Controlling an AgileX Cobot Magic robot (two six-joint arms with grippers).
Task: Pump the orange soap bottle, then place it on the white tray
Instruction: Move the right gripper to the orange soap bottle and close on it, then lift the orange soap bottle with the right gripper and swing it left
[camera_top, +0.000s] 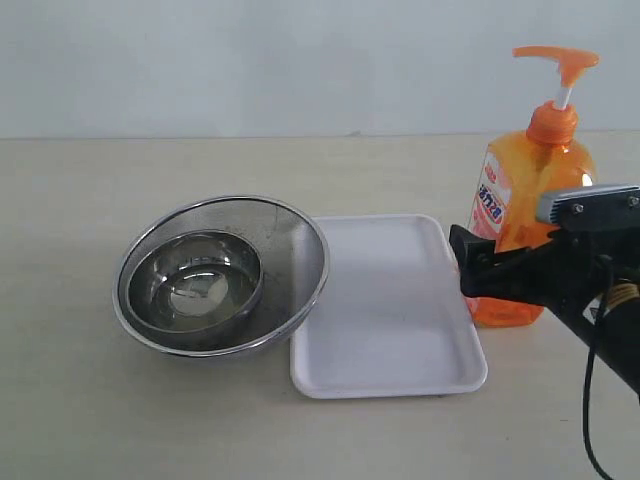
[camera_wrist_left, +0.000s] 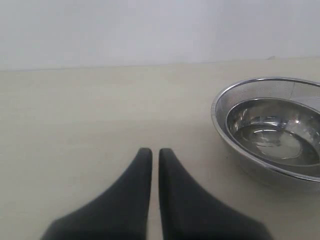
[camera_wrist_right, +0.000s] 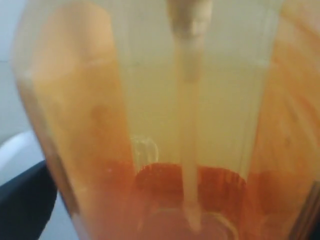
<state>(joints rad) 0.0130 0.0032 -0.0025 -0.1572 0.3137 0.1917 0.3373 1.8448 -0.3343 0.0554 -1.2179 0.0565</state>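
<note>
**Entry: right gripper at the orange soap bottle, bottle off the tray**

Exterior view. The orange soap bottle (camera_top: 537, 185) is seen upright on the beige table (camera_top: 90, 420), at the right of the scene. Its pump head (camera_top: 558, 62) is raised on the white stem, with the spout turned to the left of the view. The white-and-red label (camera_top: 492, 205) faces the left front. The bottle stands just beside the right edge of the white tray (camera_top: 390, 300), not on it. Whether its base touches the rim cannot be told, since the gripper covers that spot. Nothing is carried by the tray.

The right gripper (camera_top: 478, 262) is brought in from the right, level with the lower half of the bottle. One black finger is seen across the front of the bottle. The jaws are spread wide with the bottle body between them. Contact between pads and plastic cannot be confirmed.

Right wrist view. The frame is filled by the bottle (camera_wrist_right: 150, 125), very close and blurred. The dip tube (camera_wrist_right: 187, 125) is visible through the wall, and darker orange liquid lies low inside. One dark finger (camera_wrist_right: 22, 200) is seen beside the bottle wall.

Left wrist view. The left gripper (camera_wrist_left: 155, 152) is pressed together, with only a thin slit between the tips and nothing held. It is over bare table.

Other items. A steel mesh bowl (camera_top: 295, 255) with a smaller steel bowl (camera_top: 195, 280) nested inside is noted left of the tray, its rim overlapping the tray's left edge.
</note>
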